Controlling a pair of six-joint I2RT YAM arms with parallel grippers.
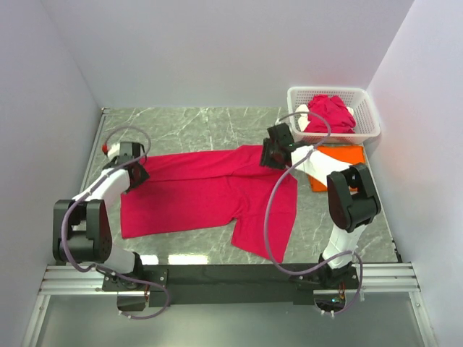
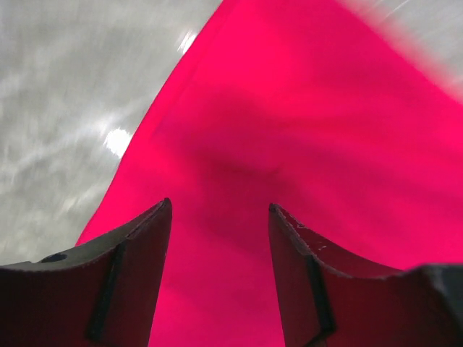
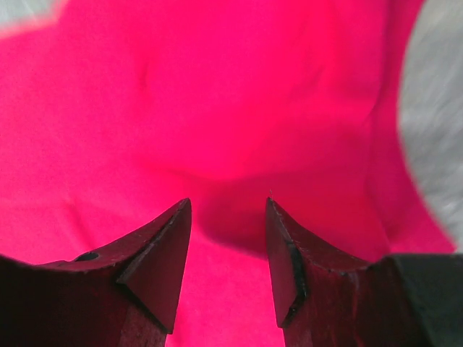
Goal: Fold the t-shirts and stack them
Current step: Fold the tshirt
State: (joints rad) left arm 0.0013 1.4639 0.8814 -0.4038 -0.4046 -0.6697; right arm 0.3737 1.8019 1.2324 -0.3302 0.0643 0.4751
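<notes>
1. Table [image 1: 195,126]: one marbled surface. It bears all the items listed below.
2. Crimson t-shirt [image 1: 202,195]: one, spread flat and sideways across the table centre, with one sleeve towards the near edge. It is judged to be laid out for folding, and its far side is already folded over.
3. Basket [image 1: 370,116]: one, of white lattice, at the far right corner. It holds a crimson heap [image 1: 331,114], judged to be shirts awaiting folding. The number in the heap cannot be told.
4. Orange t-shirt [image 1: 340,154]: one, a compact flat shape just in front of the basket, partly hidden by the right arm. It is judged to be the base of the stack.
5. Grippers: two.
   - The left gripper [image 2: 219,204] is over the spread shirt's left end.
   - The right gripper [image 3: 228,202] is over its far right part.
   - On both, the fingers stand apart with nothing between them and cloth beneath.
   - They are judged to be placed at opposite ends for a two-handed fold.
</notes>
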